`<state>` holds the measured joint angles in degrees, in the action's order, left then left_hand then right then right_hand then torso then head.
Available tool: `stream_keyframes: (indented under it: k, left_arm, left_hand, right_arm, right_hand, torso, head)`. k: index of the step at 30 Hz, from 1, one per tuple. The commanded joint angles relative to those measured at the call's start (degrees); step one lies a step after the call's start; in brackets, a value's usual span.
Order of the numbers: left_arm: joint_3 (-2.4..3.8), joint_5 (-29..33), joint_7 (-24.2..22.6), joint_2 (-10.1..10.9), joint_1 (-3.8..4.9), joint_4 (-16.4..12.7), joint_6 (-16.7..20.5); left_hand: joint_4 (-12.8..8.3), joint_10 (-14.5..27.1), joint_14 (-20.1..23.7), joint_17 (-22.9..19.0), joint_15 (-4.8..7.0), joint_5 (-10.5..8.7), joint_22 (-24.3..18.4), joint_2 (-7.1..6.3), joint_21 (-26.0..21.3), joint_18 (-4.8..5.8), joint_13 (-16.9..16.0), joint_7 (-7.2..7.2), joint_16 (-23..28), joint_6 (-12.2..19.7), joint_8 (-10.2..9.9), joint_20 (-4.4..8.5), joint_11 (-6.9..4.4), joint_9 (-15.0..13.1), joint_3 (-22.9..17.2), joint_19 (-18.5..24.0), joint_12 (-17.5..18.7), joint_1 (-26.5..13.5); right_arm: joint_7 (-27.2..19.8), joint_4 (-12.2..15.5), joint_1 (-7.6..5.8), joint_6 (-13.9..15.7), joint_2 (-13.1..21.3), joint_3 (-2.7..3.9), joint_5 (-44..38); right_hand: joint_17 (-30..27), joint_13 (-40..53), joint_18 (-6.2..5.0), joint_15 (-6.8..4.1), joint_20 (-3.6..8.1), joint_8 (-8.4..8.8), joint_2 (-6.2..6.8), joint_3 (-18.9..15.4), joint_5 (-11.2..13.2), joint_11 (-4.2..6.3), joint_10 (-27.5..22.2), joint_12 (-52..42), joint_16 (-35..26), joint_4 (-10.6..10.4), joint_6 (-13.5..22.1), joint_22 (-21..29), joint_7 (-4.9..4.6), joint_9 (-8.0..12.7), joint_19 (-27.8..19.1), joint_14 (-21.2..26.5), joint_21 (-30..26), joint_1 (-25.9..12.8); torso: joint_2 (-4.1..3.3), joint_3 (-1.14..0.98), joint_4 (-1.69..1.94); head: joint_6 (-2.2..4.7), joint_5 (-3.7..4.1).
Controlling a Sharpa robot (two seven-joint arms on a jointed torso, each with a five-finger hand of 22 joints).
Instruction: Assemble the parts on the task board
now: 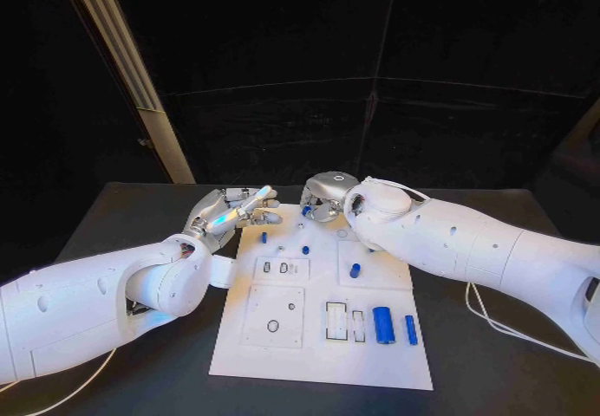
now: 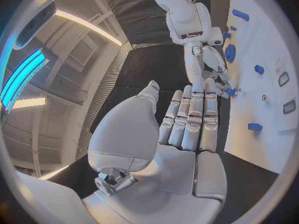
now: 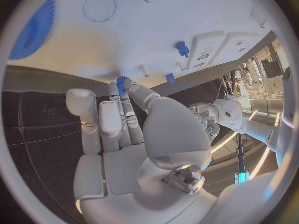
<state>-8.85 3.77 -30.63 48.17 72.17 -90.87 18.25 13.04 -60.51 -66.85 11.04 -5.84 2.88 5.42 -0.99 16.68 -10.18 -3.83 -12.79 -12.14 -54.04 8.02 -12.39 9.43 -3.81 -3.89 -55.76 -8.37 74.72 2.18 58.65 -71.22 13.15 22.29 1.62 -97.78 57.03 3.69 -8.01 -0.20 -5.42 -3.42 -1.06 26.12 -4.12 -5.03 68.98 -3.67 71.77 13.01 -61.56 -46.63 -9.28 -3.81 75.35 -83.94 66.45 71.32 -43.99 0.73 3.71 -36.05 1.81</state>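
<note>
Two hands at the white task board's [image 1: 269, 355] far edge.
Right hand [image 1: 328, 198] pinches a small blue part [image 3: 122, 80] at the board's 12 o'clock; left hand's [image 1: 229, 214] fingers [image 2: 193, 115] lie straight, together, empty, at 11 o'clock.

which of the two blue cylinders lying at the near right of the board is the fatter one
The left blue cylinder of the pair; the blue cylinder beside it, nearer the task board's right edge, is clearly thinner.

White task board [image 1: 319, 347], blue parts [image 1: 382, 325], black table [image 1: 150, 364].
</note>
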Motion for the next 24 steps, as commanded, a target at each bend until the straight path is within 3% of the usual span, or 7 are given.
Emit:
stream_keyframes:
  k: [1, 8, 11, 12, 14, 20, 24]
  left_arm:
    - [0.05, -0.3, -0.2, -0.1, 0.12, -0.1, -1.0]
    - [0.05, -0.3, 0.0, 0.0, 0.17, -0.1, -1.0]
    - [0.05, -0.3, 0.0, 0.0, 0.21, -0.1, -0.8]
    - [0.05, -0.3, 0.0, 0.1, 0.23, -0.2, -0.8]
    - [0.05, -0.3, 0.0, 0.2, 0.26, -0.2, -0.8]
    - [0.05, -0.3, -0.1, 0.6, 0.34, -0.1, -0.8]
    - [0.04, -0.3, -0.1, 0.9, 0.39, -0.1, -0.9]
  left_hand:
    - [-0.1, 0.2, 0.0, 0.0, -0.29, 0.12, 0.0, 0.54, -0.4, -0.34, 0.1, -0.19, 0.2, 0.2, -0.4, -0.08, 0.0, 0.1, 0.3, -0.3, 0.3, 0.0]
    - [-0.1, 0.2, 0.0, 0.0, -0.29, 0.12, 0.0, 0.54, -0.4, -0.34, 0.1, -0.19, 0.2, 0.2, -0.4, -0.08, 0.0, 0.1, 0.3, -0.3, 0.3, 0.0]
    - [-0.2, 0.5, 0.1, 0.2, -0.36, 0.12, -0.2, 0.55, -0.5, -0.35, 0.1, -0.27, 0.5, 0.4, -0.5, -0.14, 0.09, 0.1, 0.5, -0.3, 0.4, 0.0]
    - [-0.2, 0.5, 0.1, 0.2, -0.36, 0.12, -0.2, 0.54, -0.5, -0.35, 0.1, -0.27, 0.5, 0.4, -0.5, -0.14, 0.09, 0.1, 0.5, -0.3, 0.4, 0.0]
    - [-0.2, 0.5, 0.1, 0.2, -0.37, 0.12, -0.2, 0.55, -0.6, -0.35, 0.1, -0.28, 0.5, 0.4, -0.5, -0.15, 0.1, 0.1, 0.5, -0.3, 0.5, 0.0]
    - [-0.3, 0.6, 0.1, 0.2, -0.38, 0.12, -0.3, 0.57, -0.6, -0.35, 0.1, -0.29, 0.6, 0.5, -0.6, -0.17, 0.12, 0.1, 0.6, -0.3, 0.5, 0.0]
    - [-0.3, 0.5, 0.0, 0.2, -0.38, 0.12, -0.3, 0.63, -0.6, -0.36, 0.1, -0.21, 0.6, 0.4, -0.5, -0.17, 0.07, 0.0, 0.6, -0.3, 0.5, 0.1]
  right_arm:
    - [-0.4, -0.1, -0.03, -0.9, -0.2, -0.01, -0.5]
    - [-0.5, -0.3, -0.04, -0.6, -0.2, -0.02, -0.5]
    - [-0.2, 0.1, -0.05, 0.7, 0.4, -0.02, -0.5]
    - [-0.2, 0.5, -0.05, 1.5, 0.8, -0.02, -0.4]
    - [-0.1, 1.2, -0.05, 2.4, 1.7, -0.02, -0.2]
    - [0.4, 7.3, -0.11, 6.1, 8.1, -0.02, 3.2]
    - [1.2, 11.4, -0.27, 6.4, 12.8, -0.04, 6.8]
  right_hand:
    - [-0.2, -0.1, 0.41, 0.21, -0.35, -0.14, 0.58, 0.4, 0.3, -0.22, -0.7, 0.2, 0.2, -0.4, 0.6, 0.0, -0.3, 0.0, -0.4, -0.9, 0.3, -0.3]
    - [-3.2, -0.3, 0.19, 1.72, -1.67, 0.01, 3.45, 0.1, 0.2, -1.89, -8.2, 0.3, -1.5, -1.7, 6.0, 1.9, -1.47, 0.3, -1.9, -0.1, -0.7, -1.3]
    - [-3.6, -0.3, 0.02, 2.38, -2.42, -0.01, 4.6, -1.7, 0.4, -2.69, -14.3, 0.2, -1.6, -2.2, 11.4, 3.0, -1.89, 0.3, -2.7, -0.1, -1.4, -0.8]
    - [-3.9, -0.2, -0.12, 2.65, -2.66, 0.18, 4.9, -3.0, 0.4, -2.9, -15.9, 0.1, -1.7, -2.7, 15.7, 3.2, -2.12, 0.4, -3.0, -0.1, -1.5, -0.3]
    - [-4.1, -0.1, -0.16, 2.66, -2.82, 0.19, 4.87, -4.1, 0.4, -2.85, -16.0, -0.2, -1.7, -3.2, 17.3, 3.2, -2.11, 0.4, -3.1, -0.1, -1.4, 0.2]
    - [-4.2, 0.5, -0.03, 2.18, -2.56, -1.27, 3.88, -5.3, -1.7, -2.08, -9.1, -3.4, -1.6, -4.8, 10.9, 2.1, -1.8, -0.4, -2.6, -0.2, -0.5, 0.9]
    - [-2.4, 0.8, 0.32, 1.59, -2.12, -1.81, 4.07, -5.7, -1.9, -1.34, -4.8, -4.9, -0.3, -6.3, 9.0, -0.1, -1.52, -0.6, -1.6, -0.7, 0.9, -0.1]
  torso:
    - [-0.05, 0.01, -0.04]
    - [-0.02, -0.05, -0.06]
    - [-0.09, -0.02, -0.05]
    - [-0.1, -0.01, -0.09]
    - [0.01, -0.05, -0.2]
    - [0.12, -0.02, -0.33]
    - [0.44, -0.14, -0.95]
  head:
    - [-0.05, 0.02]
    - [0.09, -0.12]
    - [0.1, -0.07]
    - [0.11, -0.06]
    - [0.14, -0.18]
    - [0.37, -0.09]
    - [0.36, -0.25]
